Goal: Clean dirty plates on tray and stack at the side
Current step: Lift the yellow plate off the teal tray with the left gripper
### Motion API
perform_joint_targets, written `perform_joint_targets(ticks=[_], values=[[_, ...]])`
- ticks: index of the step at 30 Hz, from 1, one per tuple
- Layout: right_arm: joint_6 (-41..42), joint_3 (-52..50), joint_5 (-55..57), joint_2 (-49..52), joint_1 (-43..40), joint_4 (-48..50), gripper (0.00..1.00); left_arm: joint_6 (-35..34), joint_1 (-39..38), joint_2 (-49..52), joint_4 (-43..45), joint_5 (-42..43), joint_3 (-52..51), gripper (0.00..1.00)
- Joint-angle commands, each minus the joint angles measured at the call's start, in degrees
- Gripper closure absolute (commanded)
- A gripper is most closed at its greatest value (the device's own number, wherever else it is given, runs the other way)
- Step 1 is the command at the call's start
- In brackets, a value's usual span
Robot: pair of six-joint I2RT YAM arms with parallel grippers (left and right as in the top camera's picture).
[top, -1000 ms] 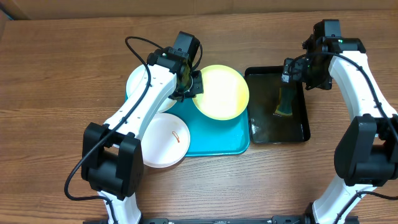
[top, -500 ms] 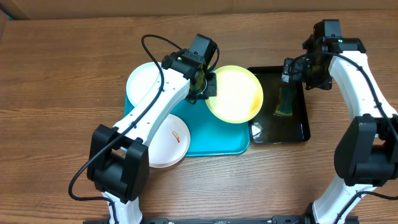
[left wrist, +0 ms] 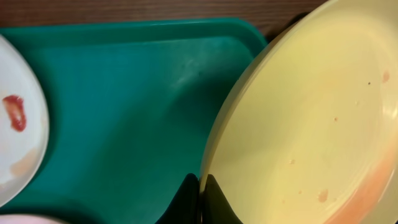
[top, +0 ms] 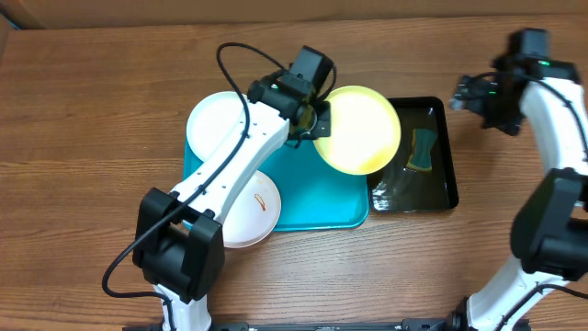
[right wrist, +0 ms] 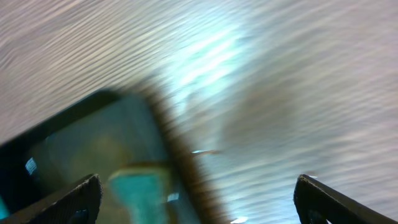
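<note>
My left gripper is shut on the rim of the pale yellow plate. The plate is lifted and tilted, over the right edge of the turquoise tray and the left edge of the black tray. Small reddish specks mark its face. One white plate lies at the tray's back left. Another white plate with a red smear overlaps the tray's front left corner. My right gripper is open and empty, above the table by the black tray's far right corner.
The glossy black tray holds shallow liquid and a teal sponge. Bare wooden table surrounds both trays. The right wrist view is blurred by motion.
My left arm has carried the pale yellow plate to the right, from over the blue tray to partly over the black tray. My right gripper has moved right, away from above the sponge.
</note>
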Motion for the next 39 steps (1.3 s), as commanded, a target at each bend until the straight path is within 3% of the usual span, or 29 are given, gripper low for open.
perform_joint_targets(ticks=[1,4,10,17,31,39], values=[[1.6,0.8,-4.6,-1.0,-6.9,0.0,0.0,0.1,-3.2,-0.8,1.6,-4.6,2.1,0.96],[1.6,0.8,-10.0,-1.0,-13.1,-0.1,0.0,1.5,-5.2,-0.8,3.6,-7.9,2.1,0.96],[1.6,0.8,-10.4,-1.0,-21.2,-0.2,0.0,3.1,-6.8,-0.8,7.1,-10.4,2.1,0.96],[1.6,0.8,-10.4,-1.0,-25.0,0.2,0.0,8.9,-8.7,-0.8,9.6,-12.8,2.1,0.96],[1.6,0.8,-10.4,-1.0,-25.0,0.2,0.0,27.5,-24.3,-0.8,16.3,-49.0,2.2,0.96],[1.6,0.8,-10.4,-1.0,-25.0,0.2,0.0,39.6,-31.3,-0.8,24.3,-61.2,2.2,0.96]])
